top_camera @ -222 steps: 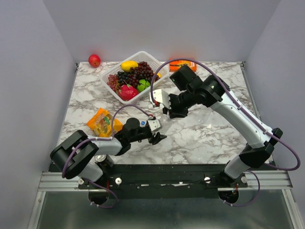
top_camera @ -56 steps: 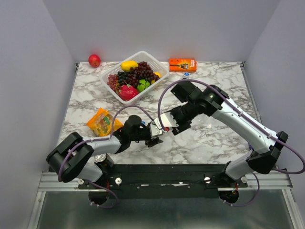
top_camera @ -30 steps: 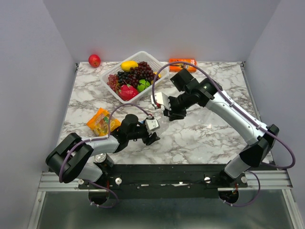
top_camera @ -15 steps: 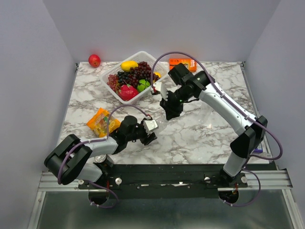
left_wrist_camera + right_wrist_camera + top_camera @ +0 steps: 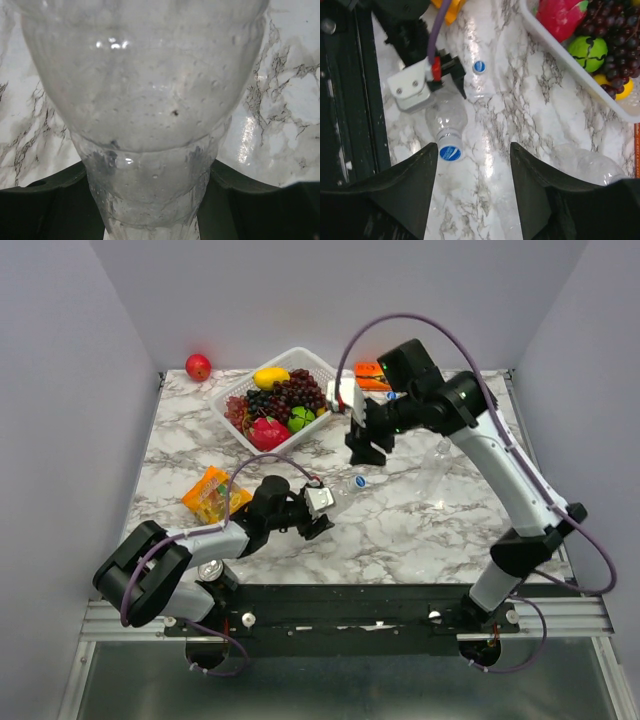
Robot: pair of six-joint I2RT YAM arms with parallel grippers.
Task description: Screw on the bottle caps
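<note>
The left gripper (image 5: 327,508) (image 5: 456,80) lies low over the marble table (image 5: 400,530) near its front edge, its jaws clamped on a clear held bottle (image 5: 345,489) that is tilted, its cap end raised. In the left wrist view this bottle (image 5: 150,100) fills almost the whole frame, and the dark fingers (image 5: 40,205) press in on either side of its narrower part at the bottom. The held bottle reaches out from the jaws to the right and a little toward the far side, with its blue cap (image 5: 360,481) (image 5: 450,152) seated on the neck at the free end. In the right wrist view the bottle body (image 5: 447,117) runs out from under the left gripper's white housing. A second bottle (image 5: 480,87) sits just beside the black far finger with a second cap (image 5: 479,66) on it, outside the jaws; whether it touches the finger I cannot tell. The right gripper (image 5: 362,440) (image 5: 474,147) hangs well above the table, farther back than the held bottle, its jaws spread wide and holding nothing. In its own view the held bottle's cap shows just beside one of its fingertips (image 5: 427,165). A third bottle (image 5: 437,468) (image 5: 585,162) rests on the marble off to the right, well apart from the left gripper and partly hidden behind the right gripper's other finger in the wrist view; whether it has a cap cannot be seen. A white fruit basket (image 5: 323,369) (image 5: 570,56) stands at the far left of the table, and an orange packet (image 5: 212,496) lies just left of the left arm
</note>
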